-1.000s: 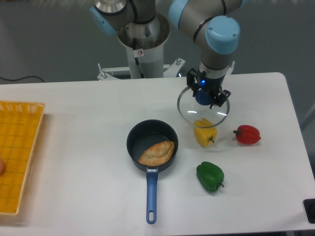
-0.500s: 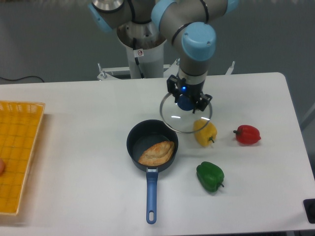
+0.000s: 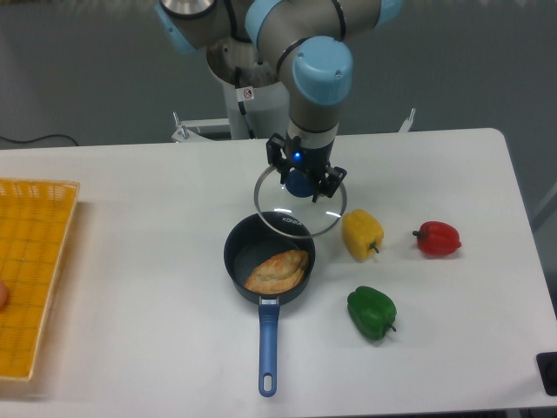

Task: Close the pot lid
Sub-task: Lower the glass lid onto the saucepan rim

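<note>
Gripper (image 3: 301, 180) fingers are clenched on the blue knob of the lid (image 3: 298, 212), held above the table and overlapping the far right rim of the pot (image 3: 268, 258). Pot holds a pastry (image 3: 277, 271), handle pointing near. Yellow pepper (image 3: 362, 233), red pepper (image 3: 436, 237) and green pepper (image 3: 372, 313) lie right; a basket (image 3: 30, 275) lies far left.

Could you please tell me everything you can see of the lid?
The lid is a round clear glass disc with a thin metal rim and a blue centre knob. The gripper holds it by the knob, lifted, its near edge overlapping the far rim of the pot in this view. Small dark lettering shows on the glass.
</note>
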Robot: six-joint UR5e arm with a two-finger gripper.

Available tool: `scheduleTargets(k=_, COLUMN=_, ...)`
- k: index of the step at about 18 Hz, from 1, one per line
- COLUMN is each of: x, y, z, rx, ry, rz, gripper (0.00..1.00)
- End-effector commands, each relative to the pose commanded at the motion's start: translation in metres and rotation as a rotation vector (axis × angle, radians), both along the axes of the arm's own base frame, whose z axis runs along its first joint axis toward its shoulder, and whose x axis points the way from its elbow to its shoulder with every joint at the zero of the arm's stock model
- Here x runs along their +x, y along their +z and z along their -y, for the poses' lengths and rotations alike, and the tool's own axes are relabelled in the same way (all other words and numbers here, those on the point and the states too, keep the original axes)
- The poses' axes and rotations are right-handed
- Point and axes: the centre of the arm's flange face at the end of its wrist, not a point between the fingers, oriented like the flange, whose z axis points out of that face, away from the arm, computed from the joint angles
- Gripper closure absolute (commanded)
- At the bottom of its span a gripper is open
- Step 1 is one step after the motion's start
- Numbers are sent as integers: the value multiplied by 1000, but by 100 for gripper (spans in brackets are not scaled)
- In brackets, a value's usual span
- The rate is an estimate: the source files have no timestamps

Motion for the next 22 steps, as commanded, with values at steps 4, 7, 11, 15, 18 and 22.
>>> scheduleTargets(k=4, x=-3, y=-2, z=-5, rx=-12, ry=-6, rz=-12, gripper=48)
scheduleTargets(k=7, x=-8, y=3, z=-9, rx=-9, ry=-5, rz=-23, gripper=48)
scheduleTargets(k=11, x=-8, y=3, z=-25, rx=-25, ry=6, rz=-38, gripper=48)
scheduleTargets(k=15, x=-6, y=-2, z=-44, rx=-47, ry=6, rz=-52, gripper=48)
scheduleTargets(k=18, x=-9, y=-6, z=-48, rx=-48, ry=19, rz=-50, gripper=48)
scheduleTargets(k=22, x=-7, y=-16, z=-62, rx=-29, ry=27, rz=-72, gripper=48)
